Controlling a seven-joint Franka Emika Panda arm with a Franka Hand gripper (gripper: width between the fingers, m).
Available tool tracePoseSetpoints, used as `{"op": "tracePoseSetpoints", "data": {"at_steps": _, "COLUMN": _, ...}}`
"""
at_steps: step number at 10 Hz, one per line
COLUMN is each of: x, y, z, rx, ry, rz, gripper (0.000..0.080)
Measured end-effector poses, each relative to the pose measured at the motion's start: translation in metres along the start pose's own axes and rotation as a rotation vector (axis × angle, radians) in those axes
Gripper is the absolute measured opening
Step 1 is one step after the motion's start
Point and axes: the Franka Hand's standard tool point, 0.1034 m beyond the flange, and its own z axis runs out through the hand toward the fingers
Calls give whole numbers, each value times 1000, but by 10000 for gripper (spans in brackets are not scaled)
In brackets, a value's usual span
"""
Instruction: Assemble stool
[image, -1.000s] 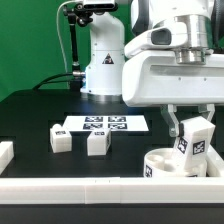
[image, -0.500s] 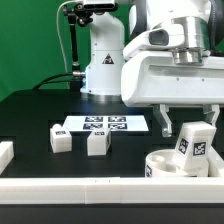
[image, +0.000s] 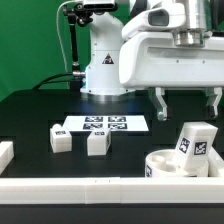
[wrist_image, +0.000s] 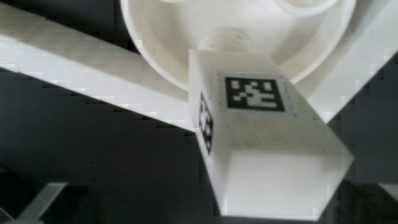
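Observation:
The round white seat (image: 168, 166) lies at the exterior view's front right, against the front rail. One white leg (image: 194, 143) with a square tag stands in it, leaning slightly. My gripper (image: 188, 112) hangs just above that leg, open, its two fingers (image: 158, 104) spread wider than the leg and holding nothing. Two more legs (image: 60, 138) (image: 97, 143) lie loose on the black table further left. In the wrist view the standing leg (wrist_image: 267, 120) runs down from the seat (wrist_image: 231, 20), its tag facing the camera.
The marker board (image: 105, 125) lies behind the two loose legs. White border rails run along the front edge (image: 70, 186) and the exterior view's left (image: 5, 152); one crosses the wrist view (wrist_image: 89, 70). The robot base (image: 100, 60) stands behind.
The gripper was shut on the standing leg a second ago; it has let go, spread its fingers and risen clear. The leg stays in the seat.

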Motion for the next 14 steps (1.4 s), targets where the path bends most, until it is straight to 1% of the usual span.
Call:
{"op": "tracePoseSetpoints", "data": {"at_steps": 1, "x": 4, "y": 1, "z": -6, "rx": 6, "ry": -15, "rz": 1, "gripper": 649}}
{"op": "tracePoseSetpoints", "data": {"at_steps": 2, "x": 6, "y": 2, "z": -7, "rx": 9, "ry": -25, "rz": 4, "gripper": 649}}
{"op": "tracePoseSetpoints", "data": {"at_steps": 4, "x": 7, "y": 3, "z": -6, "rx": 9, "ry": -29, "rz": 5, "gripper": 649}}
{"op": "tracePoseSetpoints", "data": {"at_steps": 7, "x": 3, "y": 0, "z": -4, "rx": 21, "ry": -69, "rz": 2, "gripper": 649}}
{"op": "tracePoseSetpoints", "data": {"at_steps": 8, "x": -3, "y": -5, "z": -3, "rx": 39, "ry": -133, "rz": 0, "gripper": 649}}
{"op": "tracePoseSetpoints", "data": {"at_steps": 9, "x": -5, "y": -10, "z": -4, "rx": 65, "ry": -222, "rz": -3, "gripper": 649}}
{"op": "tracePoseSetpoints", "data": {"at_steps": 10, "x": -3, "y": -13, "z": -3, "rx": 75, "ry": -278, "rz": -17, "gripper": 649}}
{"op": "tracePoseSetpoints", "data": {"at_steps": 11, "x": -5, "y": -16, "z": -1, "rx": 81, "ry": -311, "rz": -23, "gripper": 649}}
{"op": "tracePoseSetpoints", "data": {"at_steps": 12, "x": -10, "y": -20, "z": 0, "rx": 92, "ry": -369, "rz": -18, "gripper": 649}}
{"op": "tracePoseSetpoints", "data": {"at_steps": 13, "x": -6, "y": -18, "z": 0, "rx": 89, "ry": -351, "rz": -17, "gripper": 649}}
{"op": "tracePoseSetpoints", "data": {"at_steps": 14, "x": -7, "y": -17, "z": 1, "rx": 92, "ry": -348, "rz": -41, "gripper": 649}}
